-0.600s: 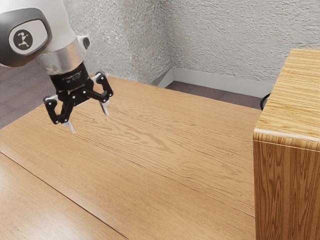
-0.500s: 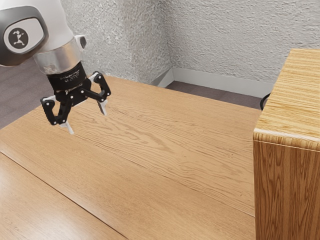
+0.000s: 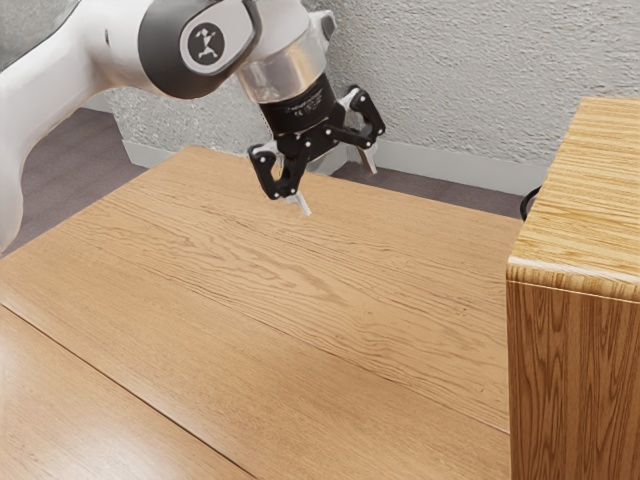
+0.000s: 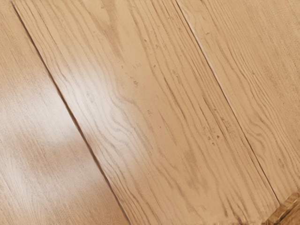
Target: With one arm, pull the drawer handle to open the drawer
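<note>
A wooden cabinet [image 3: 580, 300] stands at the exterior view's right edge, showing its top and one plain side. A small dark curved piece [image 3: 527, 203] pokes out at its far side; I cannot tell whether it is the drawer handle. My gripper [image 3: 338, 188] hangs open above the back part of the table, well to the left of the cabinet, with nothing between its fingers. In the wrist view a corner of the cabinet [image 4: 288, 212] shows beyond the table planks under my hand.
The wooden tabletop [image 3: 260, 320] spreads across the whole front and middle. Behind it are rough grey walls [image 3: 480, 70] with a pale skirting board and a strip of dark floor [image 3: 430, 185].
My arm has swung from the exterior view's left toward the right and farther back, closer to the cabinet. The hand has hardly turned. The fingers stay open.
</note>
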{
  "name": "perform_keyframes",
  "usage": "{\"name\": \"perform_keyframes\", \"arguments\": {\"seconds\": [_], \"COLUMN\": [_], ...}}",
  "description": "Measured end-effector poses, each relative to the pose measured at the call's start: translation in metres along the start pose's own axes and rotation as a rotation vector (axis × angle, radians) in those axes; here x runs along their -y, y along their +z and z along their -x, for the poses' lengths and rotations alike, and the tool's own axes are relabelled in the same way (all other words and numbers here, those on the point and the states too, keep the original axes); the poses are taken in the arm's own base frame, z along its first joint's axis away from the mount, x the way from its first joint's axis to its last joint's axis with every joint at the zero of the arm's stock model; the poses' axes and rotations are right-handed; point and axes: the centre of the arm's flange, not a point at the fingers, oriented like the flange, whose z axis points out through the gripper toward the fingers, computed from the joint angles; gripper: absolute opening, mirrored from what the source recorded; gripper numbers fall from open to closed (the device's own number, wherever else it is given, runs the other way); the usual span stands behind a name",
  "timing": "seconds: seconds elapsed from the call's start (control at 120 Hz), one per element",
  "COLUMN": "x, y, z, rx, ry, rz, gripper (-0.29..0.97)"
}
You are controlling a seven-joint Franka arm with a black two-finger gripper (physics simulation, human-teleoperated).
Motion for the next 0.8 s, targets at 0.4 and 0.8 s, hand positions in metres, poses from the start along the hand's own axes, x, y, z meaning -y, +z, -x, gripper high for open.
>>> {"name": "perform_keyframes", "arguments": {"seconds": [0.4,0.8], "x": [-0.046,-0.059], "y": [0.032,0.040], "z": [0.068,0.104], "rx": [-0.046,-0.054], "ry": [0.359,0.537], "rz": [0.208,0.319], "gripper": [0.68,0.66]}}
